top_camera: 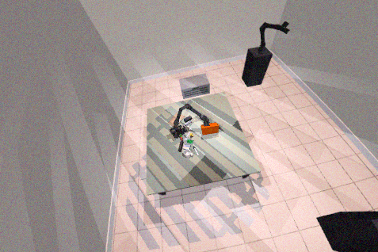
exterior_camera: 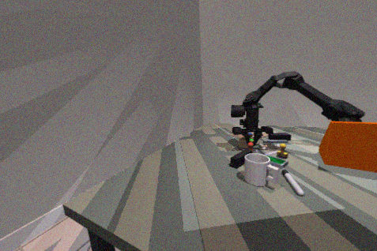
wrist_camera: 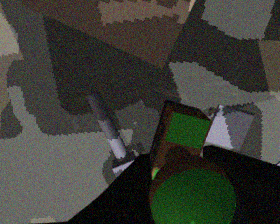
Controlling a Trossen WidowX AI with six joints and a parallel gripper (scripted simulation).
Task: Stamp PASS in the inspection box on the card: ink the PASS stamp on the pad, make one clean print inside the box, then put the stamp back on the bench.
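We see the gripper [top_camera: 180, 131] [exterior_camera: 255, 142] [wrist_camera: 176, 159] pinching the green stamp [exterior_camera: 251, 140] [wrist_camera: 193, 197]; lifting crookedly could knock the red stamp [exterior_camera: 250, 144] close by.

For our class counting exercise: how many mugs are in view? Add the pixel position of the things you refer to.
1. The white mug [top_camera: 187, 152] [exterior_camera: 256, 170] stands on the table, beside the white pen [top_camera: 196, 150] [exterior_camera: 294, 184]. I see nowhere that another would be hidden.
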